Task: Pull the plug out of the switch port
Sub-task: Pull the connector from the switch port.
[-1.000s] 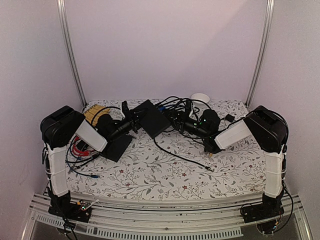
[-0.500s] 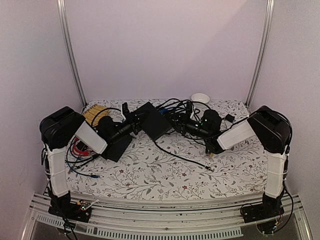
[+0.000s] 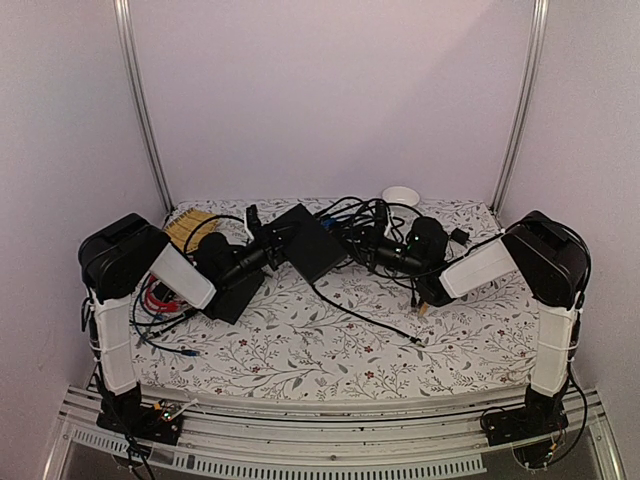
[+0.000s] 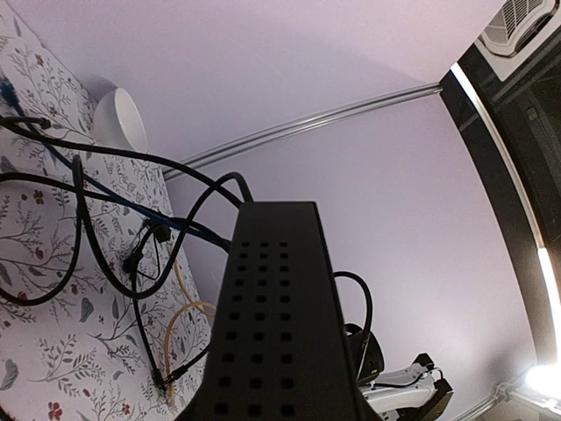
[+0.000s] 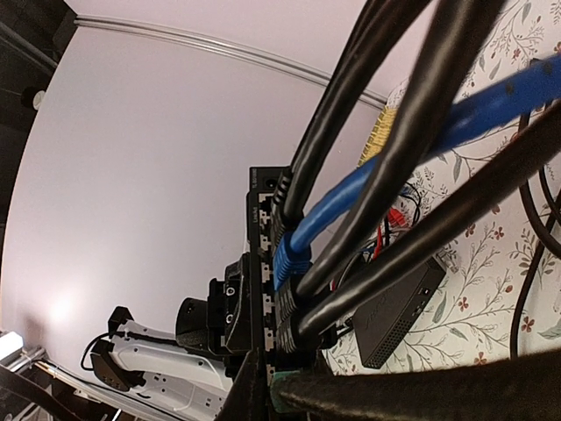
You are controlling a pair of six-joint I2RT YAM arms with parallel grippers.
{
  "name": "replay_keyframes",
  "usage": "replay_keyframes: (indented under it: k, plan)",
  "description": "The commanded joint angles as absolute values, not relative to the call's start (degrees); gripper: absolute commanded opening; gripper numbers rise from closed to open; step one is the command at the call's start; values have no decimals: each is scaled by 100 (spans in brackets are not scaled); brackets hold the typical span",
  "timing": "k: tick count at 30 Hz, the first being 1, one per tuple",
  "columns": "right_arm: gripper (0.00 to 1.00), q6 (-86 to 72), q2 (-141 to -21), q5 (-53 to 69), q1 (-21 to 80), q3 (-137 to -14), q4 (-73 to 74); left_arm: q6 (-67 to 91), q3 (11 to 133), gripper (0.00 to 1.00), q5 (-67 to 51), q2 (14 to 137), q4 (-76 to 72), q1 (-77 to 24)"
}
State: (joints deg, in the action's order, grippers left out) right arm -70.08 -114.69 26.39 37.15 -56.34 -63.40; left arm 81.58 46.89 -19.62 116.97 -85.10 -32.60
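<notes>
Two grippers at one switch, every plug in its socket

The switch (image 3: 308,245) is held in the air well above the floral tablecloth (image 3: 330,340), between the two arms. The left gripper (image 3: 270,239) meets it from the left, on the long edge away from the sockets. Seen from the right wrist, its black fingers (image 5: 230,294) are closed over that back edge, so the casing is clamped between the jaws. In the left wrist view the vented casing rises from the bottom centre, filling the place ahead of the jaws; the fingers themselves are out of shot there.

The right gripper (image 3: 360,246) comes in from the right, at the socket edge, amid a tangle of cables (image 3: 350,212). Its jaws are drawn almost fully together. A thick black cable (image 5: 394,395) crosses right at their root, but whether it is pinched there cannot be told. From this wrist the row of sockets runs vertically just ahead of the jaws, with a blue plug (image 5: 287,254) and black plugs (image 5: 287,320) all seated and their leads sweeping back past the lens.

A thin black slab (image 3: 232,290) lies under the left arm, and a white bowl (image 3: 401,196) stands by the back wall.
</notes>
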Motion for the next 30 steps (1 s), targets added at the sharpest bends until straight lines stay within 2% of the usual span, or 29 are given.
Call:
replay_keyframes:
  k: [1, 21, 25, 30]
  plan:
    - [2, -6957, -11298, 1545, 2974, -5571, -6609, 8346, 4617, 0, -1822, 11385, -9832, -3182]
    - [2, -6902, -11481, 825, 2980, -5423, -6938, 8662, 4482, 0, -1066, 11560, -10375, -3427]
    - [2, -6921, -11416, 784, 3024, -5314, -7026, 8544, 4435, 0, -1129, 11478, -10276, -3386]
    - [2, -6770, -11247, 1352, 2877, -5262, -7078, 8444, 4520, 0, -1689, 11441, -10235, -3116]
